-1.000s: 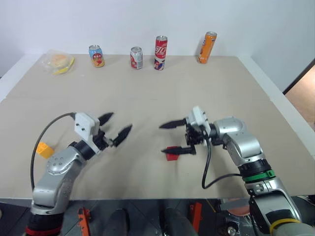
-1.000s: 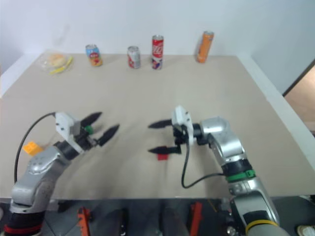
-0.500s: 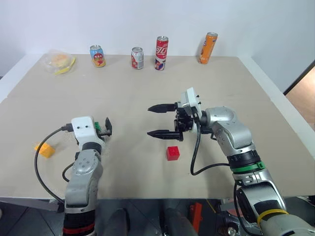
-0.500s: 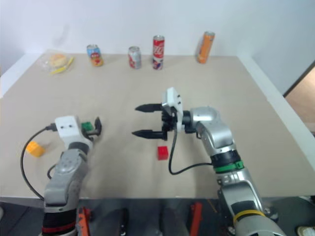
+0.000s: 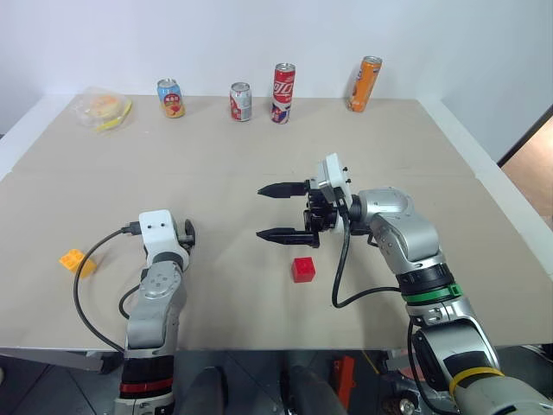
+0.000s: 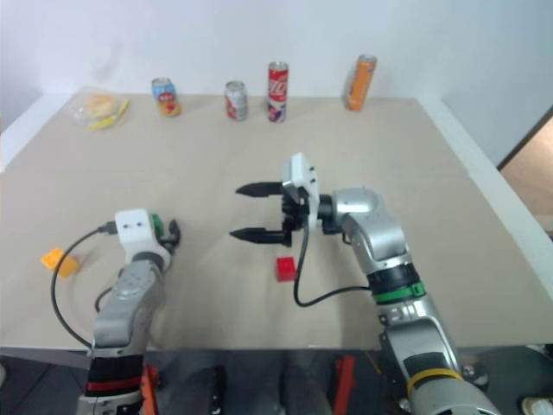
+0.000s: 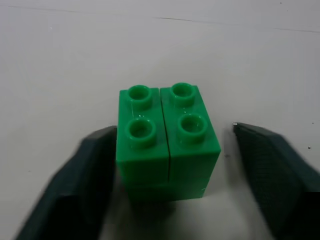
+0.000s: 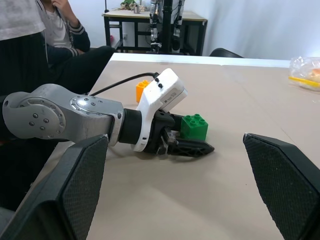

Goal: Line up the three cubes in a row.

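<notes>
1. On the table, our left gripper has dropped low around the green cube, its fingers half closed but not yet clamped.
2. Our right gripper hovers spread wide above the released red cube.
3. Next, we judge, green goes beside red; the yellow-orange cube waits far left.

Since a second ago your left gripper has swung from slanting toward the red cube to pointing straight ahead, and it has come down around the green cube, its jaws narrower than they were. Your right gripper has lifted off the red cube, which it covered before, and now hangs just above and behind it, jaws wide apart.
</notes>
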Action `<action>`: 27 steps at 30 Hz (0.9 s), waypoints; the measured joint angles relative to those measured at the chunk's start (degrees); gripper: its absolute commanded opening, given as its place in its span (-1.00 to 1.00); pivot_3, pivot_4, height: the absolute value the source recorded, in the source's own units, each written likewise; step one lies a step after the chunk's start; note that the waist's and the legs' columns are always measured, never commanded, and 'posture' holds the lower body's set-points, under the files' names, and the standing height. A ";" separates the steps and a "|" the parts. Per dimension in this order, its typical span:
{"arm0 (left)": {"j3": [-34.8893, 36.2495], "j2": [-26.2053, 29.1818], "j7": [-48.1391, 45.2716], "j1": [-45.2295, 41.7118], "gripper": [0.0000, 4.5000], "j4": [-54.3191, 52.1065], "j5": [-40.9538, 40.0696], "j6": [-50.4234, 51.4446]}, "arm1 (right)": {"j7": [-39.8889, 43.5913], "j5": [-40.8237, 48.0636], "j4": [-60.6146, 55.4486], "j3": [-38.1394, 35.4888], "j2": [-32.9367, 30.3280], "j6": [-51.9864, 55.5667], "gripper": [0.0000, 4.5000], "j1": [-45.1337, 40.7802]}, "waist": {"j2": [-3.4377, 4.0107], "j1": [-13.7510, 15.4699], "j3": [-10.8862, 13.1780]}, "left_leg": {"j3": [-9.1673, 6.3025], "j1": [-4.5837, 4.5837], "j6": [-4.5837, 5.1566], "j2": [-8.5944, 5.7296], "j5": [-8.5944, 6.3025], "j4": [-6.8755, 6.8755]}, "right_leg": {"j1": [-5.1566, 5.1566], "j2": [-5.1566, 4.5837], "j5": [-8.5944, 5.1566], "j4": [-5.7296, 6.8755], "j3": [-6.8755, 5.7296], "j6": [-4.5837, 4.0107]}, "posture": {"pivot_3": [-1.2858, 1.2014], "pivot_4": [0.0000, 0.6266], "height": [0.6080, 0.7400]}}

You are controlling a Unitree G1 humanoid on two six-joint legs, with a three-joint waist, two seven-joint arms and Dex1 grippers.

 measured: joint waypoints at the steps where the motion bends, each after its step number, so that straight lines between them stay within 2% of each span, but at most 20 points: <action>1: -0.01 -0.06 0.03 0.00 0.01 0.00 0.08 0.00 | -0.19 0.00 0.13 -0.01 0.00 0.11 1.00 0.00 | 0.00 0.00 0.00 | 0.00 0.00 0.00 0.00 0.00 0.00 | 0.00 0.00 0.00 0.00 0.00 0.00 | 0.03 -0.52 1.00; 4: -0.02 -0.21 0.06 0.00 -0.40 -0.01 0.32 -0.08 | -1.23 0.00 0.73 -0.14 0.04 0.86 1.00 -0.01 | 0.00 0.00 0.00 | 0.00 0.00 0.00 0.00 0.00 0.00 | 0.00 0.00 0.00 0.00 0.01 0.00 | 0.03 -0.52 1.00; 8: -0.38 1.21 -3.50 0.01 -0.40 -0.03 -0.45 -1.61 | -1.94 0.53 0.61 -0.68 -0.02 2.03 1.00 -0.01 | 0.00 0.00 0.00 | 0.00 -0.01 0.00 0.00 0.00 -0.01 | -0.02 0.00 0.00 0.00 0.00 -0.01 | 0.03 -0.52 1.00; 10: -2.13 5.63 -12.97 0.43 -0.40 -0.73 -3.94 -3.49 | -0.47 1.96 -1.45 -0.69 -1.75 3.97 1.00 0.67 | 0.00 -0.01 0.00 | -0.01 -0.09 -0.01 0.00 0.00 -0.04 | -0.13 0.01 -0.02 0.00 -0.03 -0.05 | 0.03 -0.52 1.00; 15: -9.29 20.22 -46.13 4.87 -0.40 -6.24 -15.08 -11.99 | 4.28 3.80 -7.08 -0.71 -7.89 6.45 1.00 4.95 | 0.02 -0.01 0.00 | 0.08 -0.08 -0.32 -0.01 -0.20 -0.08 | -0.14 -0.11 -0.21 0.00 -0.01 -0.37 | 0.03 -0.52 1.00; 18: -11.00 27.63 -59.52 5.36 -0.40 -3.25 -16.53 -15.77 | 5.58 3.79 -7.79 -0.63 -10.00 6.68 1.00 6.78 | 0.03 -0.09 0.01 | 0.07 -0.08 -0.29 0.06 -0.22 -0.11 | -0.21 -0.02 -0.39 0.01 -0.01 -0.26 | 0.03 -0.52 1.00; 22: -12.18 31.30 -71.12 1.38 -0.40 5.65 -16.52 -20.99 | 5.21 3.74 -8.88 -0.75 -10.96 6.62 1.00 7.62 | 0.04 -0.05 0.02 | 0.03 -0.09 -0.26 0.13 -0.20 -0.08 | -0.22 0.03 -0.44 0.03 -0.08 -0.45 | 0.03 -0.52 1.00; 27: -14.90 32.16 -81.02 -5.81 -0.40 16.55 -14.71 -27.32 | 2.61 3.63 -11.06 -1.52 -12.18 6.35 1.00 10.54 | 0.04 0.11 0.02 | 0.07 -0.14 -0.26 0.06 -0.20 -0.04 | -0.21 -0.03 -0.43 0.01 -0.04 -0.34 | 0.03 -0.52 1.00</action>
